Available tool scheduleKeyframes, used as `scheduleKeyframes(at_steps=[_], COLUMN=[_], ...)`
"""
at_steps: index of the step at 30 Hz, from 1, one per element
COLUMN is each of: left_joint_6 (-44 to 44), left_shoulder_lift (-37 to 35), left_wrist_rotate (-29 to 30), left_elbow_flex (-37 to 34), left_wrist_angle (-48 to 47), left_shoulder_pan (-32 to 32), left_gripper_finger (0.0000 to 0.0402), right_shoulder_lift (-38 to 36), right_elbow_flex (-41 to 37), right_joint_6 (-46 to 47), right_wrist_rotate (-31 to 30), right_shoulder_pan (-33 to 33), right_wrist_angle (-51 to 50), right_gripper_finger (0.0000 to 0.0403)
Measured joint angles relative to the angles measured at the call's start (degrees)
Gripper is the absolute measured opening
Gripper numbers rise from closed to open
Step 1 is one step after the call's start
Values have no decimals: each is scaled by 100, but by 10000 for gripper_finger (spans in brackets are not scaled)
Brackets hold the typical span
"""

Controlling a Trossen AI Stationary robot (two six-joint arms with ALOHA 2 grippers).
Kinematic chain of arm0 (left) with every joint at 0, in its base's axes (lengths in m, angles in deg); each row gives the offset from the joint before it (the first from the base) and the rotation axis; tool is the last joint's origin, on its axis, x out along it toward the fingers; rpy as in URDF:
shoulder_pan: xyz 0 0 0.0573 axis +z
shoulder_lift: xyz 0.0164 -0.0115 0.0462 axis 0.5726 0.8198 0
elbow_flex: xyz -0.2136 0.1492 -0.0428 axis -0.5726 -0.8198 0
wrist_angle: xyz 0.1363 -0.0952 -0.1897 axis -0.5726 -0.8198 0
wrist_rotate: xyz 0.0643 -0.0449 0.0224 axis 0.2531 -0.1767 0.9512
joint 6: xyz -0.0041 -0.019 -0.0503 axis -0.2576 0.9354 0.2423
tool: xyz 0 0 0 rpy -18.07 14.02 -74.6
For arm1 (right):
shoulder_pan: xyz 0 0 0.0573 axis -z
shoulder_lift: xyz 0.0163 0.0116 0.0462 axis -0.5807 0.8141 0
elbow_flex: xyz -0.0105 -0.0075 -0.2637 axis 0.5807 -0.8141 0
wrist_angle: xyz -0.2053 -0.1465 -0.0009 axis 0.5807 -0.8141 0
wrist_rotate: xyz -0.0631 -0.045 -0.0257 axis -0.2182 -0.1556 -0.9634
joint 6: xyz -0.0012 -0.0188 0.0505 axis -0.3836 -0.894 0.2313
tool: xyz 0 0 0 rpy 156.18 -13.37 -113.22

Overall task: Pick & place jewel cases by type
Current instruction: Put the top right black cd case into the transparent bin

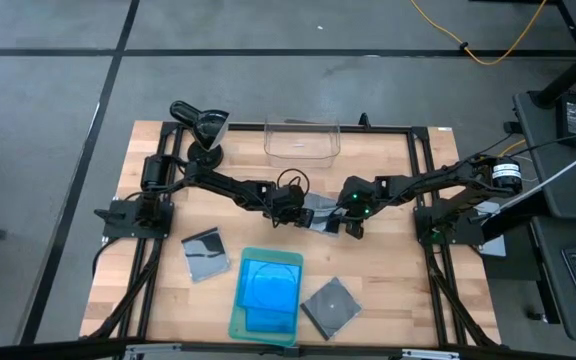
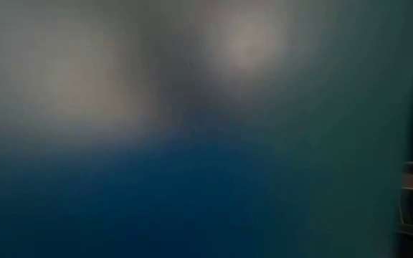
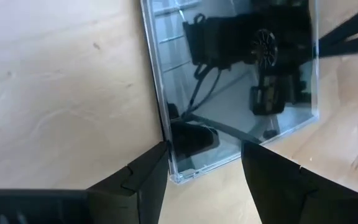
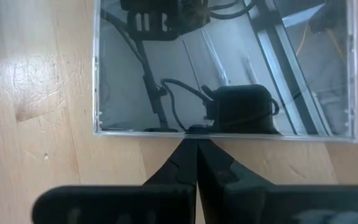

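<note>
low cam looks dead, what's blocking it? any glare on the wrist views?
Low view: fully out of focus, a blue-teal surface fills it; cannot tell what. Left wrist view: grey jewel case mirrors the arm between open fingers. Right wrist view: same mirror glare; right gripper shut at the case edge.

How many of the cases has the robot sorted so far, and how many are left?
Done: blue cases lie stacked on the green tray. In hand: the open left gripper straddles a corner of a dark case mid-table, the shut right gripper against its edge. Left: two more dark cases on the wood.
</note>
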Motion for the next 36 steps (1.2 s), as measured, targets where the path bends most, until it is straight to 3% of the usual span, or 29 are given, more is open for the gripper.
scheduleKeyframes(at_steps=[18, 24, 29, 36], left_joint_6=[14, -124, -345, -184], left_shoulder_lift=[-413, -771, -875, -566], left_wrist_rotate=[283, 745, 635, 239], left_elbow_flex=[4, 62, 72, 41], left_wrist_angle=[-46, 447, 841, 628], left_shoulder_pan=[4, 15, -24, 24], left_gripper_finger=[192, 192, 192, 188], right_shoulder_lift=[0, 0, 20, 15], right_elbow_flex=[4, 7, 25, 22], right_joint_6=[-113, -129, -201, -235], right_wrist_rotate=[-12, -14, -32, -20], right_shoulder_pan=[0, 0, -7, -4], right_wrist_angle=[-2, 3, 168, 168], right_gripper_finger=[3, 3, 3, 4])
